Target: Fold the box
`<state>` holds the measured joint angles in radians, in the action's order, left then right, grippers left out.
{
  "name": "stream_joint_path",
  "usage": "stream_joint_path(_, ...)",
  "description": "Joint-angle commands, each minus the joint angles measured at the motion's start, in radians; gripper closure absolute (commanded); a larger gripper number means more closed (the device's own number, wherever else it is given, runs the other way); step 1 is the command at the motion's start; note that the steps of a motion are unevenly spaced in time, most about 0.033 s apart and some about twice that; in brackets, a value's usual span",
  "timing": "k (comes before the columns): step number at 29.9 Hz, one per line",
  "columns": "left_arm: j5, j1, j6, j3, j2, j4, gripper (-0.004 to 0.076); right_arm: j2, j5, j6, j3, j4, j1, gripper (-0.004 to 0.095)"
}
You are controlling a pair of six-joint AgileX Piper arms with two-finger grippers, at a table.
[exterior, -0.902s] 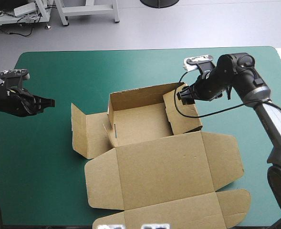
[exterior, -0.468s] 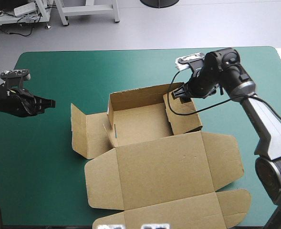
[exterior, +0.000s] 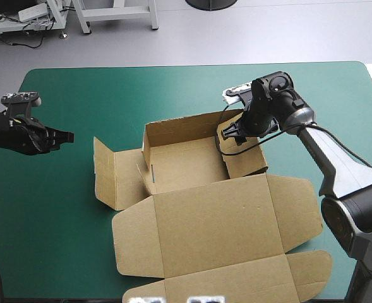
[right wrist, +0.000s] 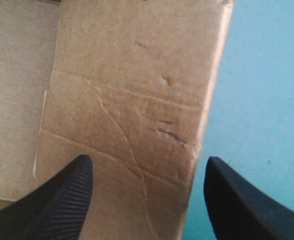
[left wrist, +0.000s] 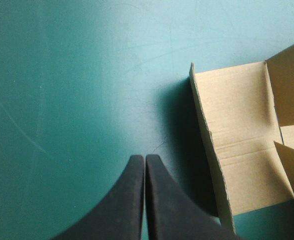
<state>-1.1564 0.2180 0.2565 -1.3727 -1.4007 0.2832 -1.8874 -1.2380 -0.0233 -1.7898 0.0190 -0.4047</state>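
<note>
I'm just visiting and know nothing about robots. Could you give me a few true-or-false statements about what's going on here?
1. The left gripper is shut. True.
2. The left gripper holds the box. False: it is apart from it, above the teal-green cover.
3. The right gripper is open at the box's right flap. True.
4. The lid stands upright. False: it lies flat.
</note>
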Motion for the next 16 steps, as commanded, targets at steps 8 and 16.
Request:
stream_joint_path(8, 0.025, -0.001, 0.000, -0.027, 0.028, 0.029, 0.0729, -0.020, -0.011, -0.016, -0.020, -0.003, 0.002, 0.0318)
stream_joint_path(16, 0.025, -0.001, 0.000, -0.027, 0.028, 0.029, 0.0729, -0.036, -0.011, -0.016, -0.018, 0.009, 0.002, 0.0347)
